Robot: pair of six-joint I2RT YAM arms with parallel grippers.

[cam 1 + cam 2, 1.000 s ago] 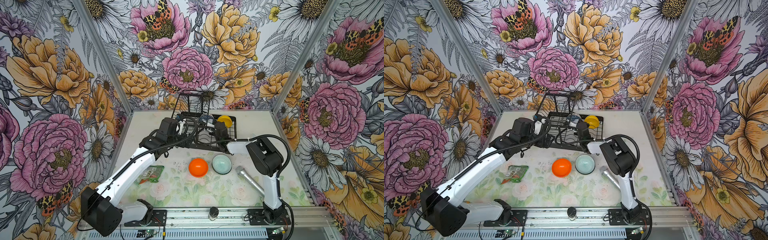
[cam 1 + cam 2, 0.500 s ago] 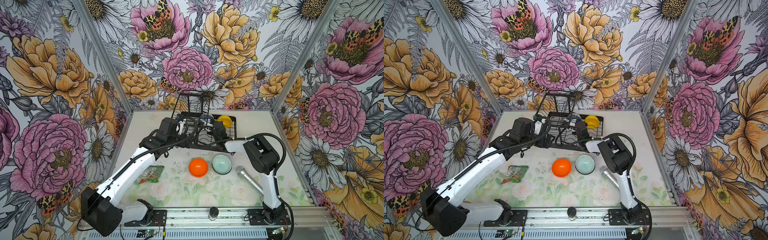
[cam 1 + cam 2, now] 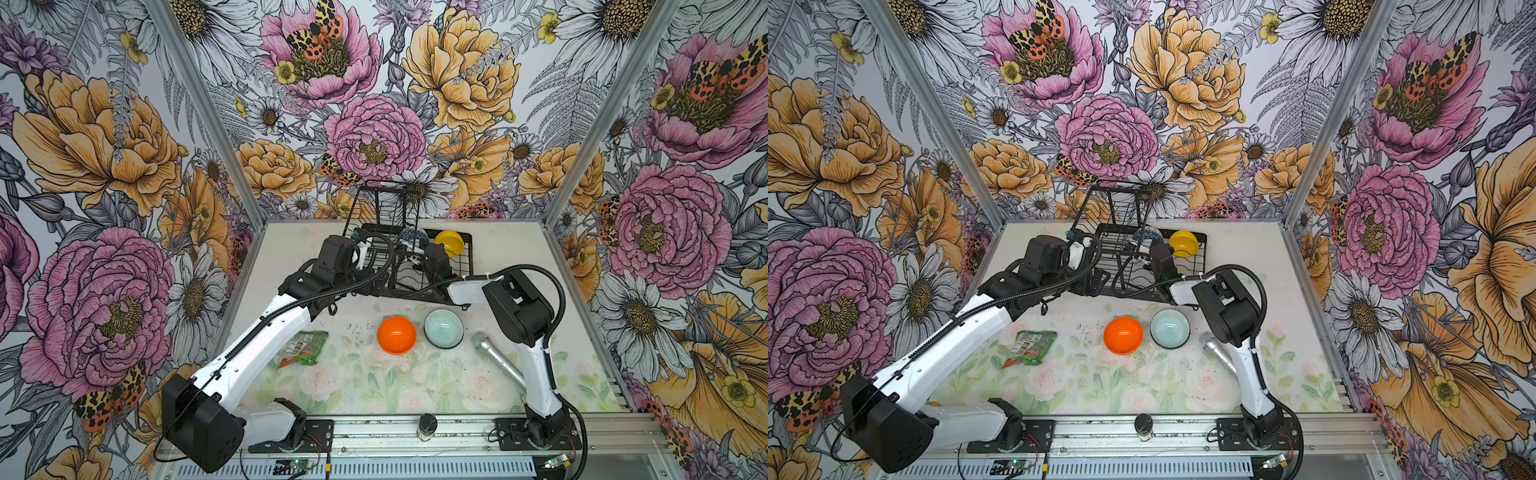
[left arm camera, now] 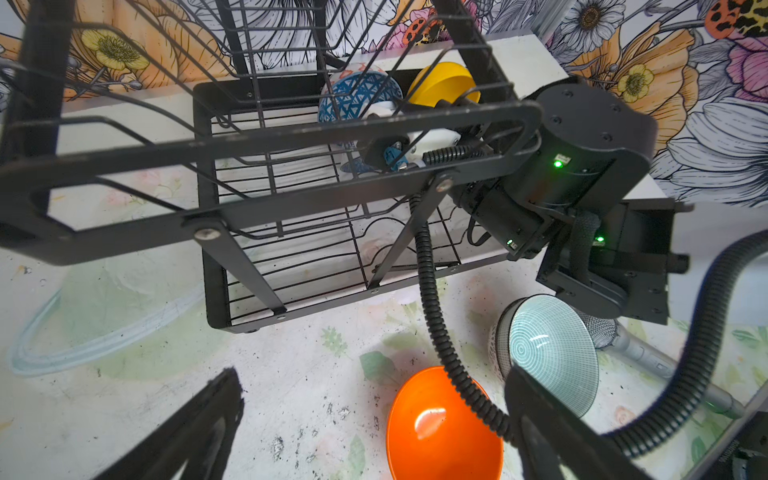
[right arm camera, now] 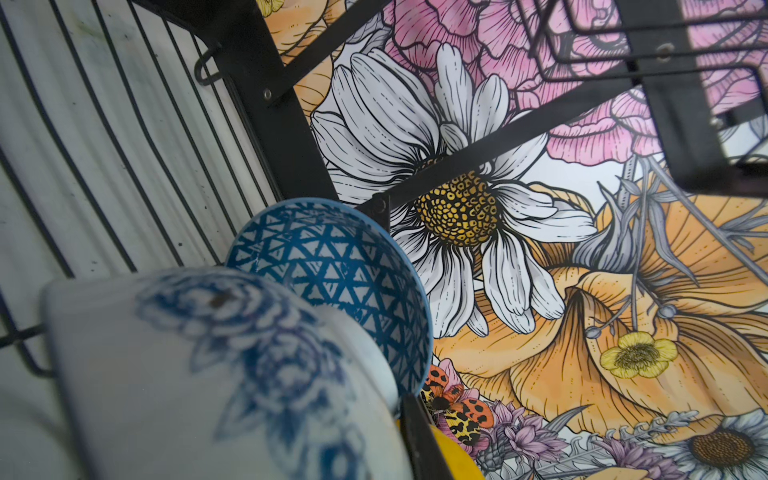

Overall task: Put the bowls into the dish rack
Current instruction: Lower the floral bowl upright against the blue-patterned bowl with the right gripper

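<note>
The black wire dish rack [image 3: 468, 257] [image 3: 1203, 257] stands at the back of the table. In its lower tray lean a yellow bowl [image 3: 449, 243] [image 4: 442, 85] and a blue geometric bowl [image 3: 412, 237] [image 5: 332, 257]. My right gripper [image 3: 417, 257] [image 5: 399, 415] reaches into the tray, shut on the rim of a white-and-blue floral bowl [image 5: 199, 374] just in front of the blue one. My left gripper [image 4: 370, 432] [image 3: 359, 253] hovers open and empty by the rack's left side. An orange bowl [image 3: 397, 335] [image 4: 440, 428] and a mint bowl [image 3: 443, 328] [image 4: 548, 353] sit upright on the mat in front.
A silver microphone [image 3: 496, 359] lies right of the mint bowl, under my right arm. A green packet [image 3: 305, 347] lies left of the orange bowl. A small dark jar [image 3: 427, 424] stands at the front rail. The rack's raised upper basket [image 3: 382, 208] overhangs the tray's left half.
My right arm has shifted slightly left and back, carrying the floral bowl a little deeper into the rack. The left arm has stayed still.
</note>
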